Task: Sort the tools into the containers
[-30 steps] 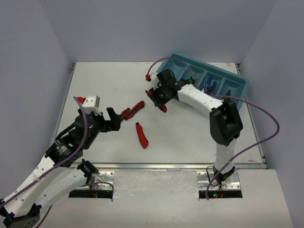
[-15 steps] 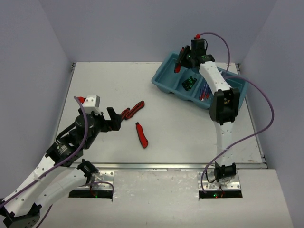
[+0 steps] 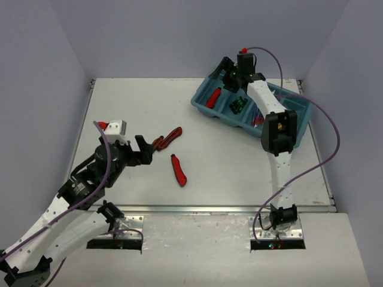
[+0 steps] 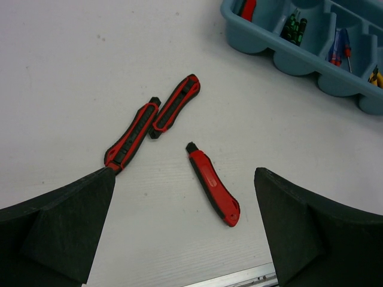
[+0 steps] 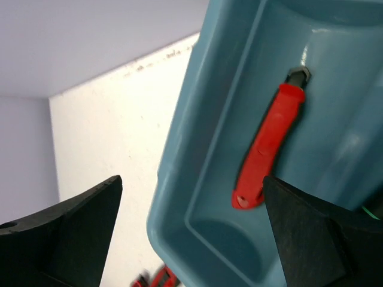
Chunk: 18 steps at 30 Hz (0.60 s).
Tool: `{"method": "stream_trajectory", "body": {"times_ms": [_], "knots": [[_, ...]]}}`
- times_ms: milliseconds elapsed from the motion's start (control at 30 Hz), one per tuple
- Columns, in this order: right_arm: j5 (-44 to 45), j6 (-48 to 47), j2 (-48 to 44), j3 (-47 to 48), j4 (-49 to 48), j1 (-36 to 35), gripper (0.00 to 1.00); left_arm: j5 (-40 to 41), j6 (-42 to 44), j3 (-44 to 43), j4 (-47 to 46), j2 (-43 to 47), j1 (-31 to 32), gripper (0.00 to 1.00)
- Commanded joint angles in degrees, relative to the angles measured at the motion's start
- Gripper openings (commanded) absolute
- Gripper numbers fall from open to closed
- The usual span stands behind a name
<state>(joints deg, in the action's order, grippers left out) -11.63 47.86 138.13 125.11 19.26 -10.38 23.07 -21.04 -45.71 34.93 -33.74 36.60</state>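
Teal plastic forms the organizer tray [image 3: 302, 121], which lies at a slant on the far right of the white counter [image 3: 131, 101]; we count four compartments side by side in it.

Tray contents, starting from the end nearest the counter's middle:
- First compartment: one red-handled cutter [image 5: 269, 149] lies loose and slantwise on the floor.
- Second compartment: black-and-green screwdrivers [image 4: 294, 27].
- Third compartment: blue-and-red screwdrivers [image 4: 340, 48].
- Fourth compartment: a scrap of yellow and black shows at the edge of the left wrist view; it is too little for us to name.

The right claw [image 3: 228, 73] hangs over the first compartment with its jaws spread wide, gripping nothing; in its wrist view the cutter lies below, close to one finger, and we cannot tell whether they touch.

The left claw [image 3: 143, 150] is held well above the left-centre of the counter, jaws likewise wide apart and empty; it faces three more red-handled cutters that lie outside the tray.
- The far cutter [image 4: 176, 103] and the near cutter [image 4: 131, 134] lie almost end to end in one slanted line, their tips overlapping side by side.
- The lower end of the near cutter lines up with one of the left claw's fingers in the wrist view, but lies well below it.
- The lone cutter [image 4: 212, 191] lies apart from that pair, nearer the front edge of the counter, between the spread fingers in the wrist view.
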Motion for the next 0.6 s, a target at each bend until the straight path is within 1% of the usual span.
{"method": "stream_trajectory", "body": {"times_ms": [0, 67, 100, 133, 167, 233, 267, 333, 433, 567], "knots": [[-0.22, -13.37, -13.52, -7.36, 4.08, -3.75, 0.99, 0.13, 0.66, -0.04, -2.53, 0.82, -0.55, 1.00], [4.36, -19.39, -19.14, -14.10, 7.24, -7.93, 0.99, 1.61, 0.30, -0.08, -2.15, 1.30, -0.74, 1.00], [8.13, -22.85, -23.49, -21.48, 6.06, -11.05, 0.99, 3.29, -0.34, -0.21, -1.57, 1.82, -1.12, 1.00], [10.17, -23.93, -27.35, -28.92, 3.48, -13.64, 0.99, 5.29, -1.18, -0.36, -0.69, 2.18, -1.62, 1.00], [11.19, -23.61, -30.83, -36.23, 0.25, -15.90, 0.99, 7.47, -2.12, -0.53, 0.35, 2.46, -2.20, 1.00], [11.77, -21.18, -35.36, -46.90, -3.72, -19.91, 0.99, 11.67, -3.70, -1.04, 1.72, 3.05, -3.84, 1.00], [13.37, -20.22, -37.31, -51.87, -4.95, -23.31, 0.99, 12.30, -4.28, -1.02, 1.97, 3.32, -4.27, 1.00], [17.63, -18.08, -38.24, -55.24, -4.83, -29.29, 0.99, 12.41, -4.34, -0.82, 1.83, 3.90, -4.94, 1.00], [23.83, -15.63, -37.36, -56.41, -3.19, -38.33, 0.98, 11.74, -4.22, -0.64, 1.52, 4.23, -5.13, 1.00], [30.51, -11.97, -34.20, -55.92, -1.24, -45.60, 0.96, 10.95, -3.99, -0.58, 1.35, 3.94, -5.14, 1.00]]}}
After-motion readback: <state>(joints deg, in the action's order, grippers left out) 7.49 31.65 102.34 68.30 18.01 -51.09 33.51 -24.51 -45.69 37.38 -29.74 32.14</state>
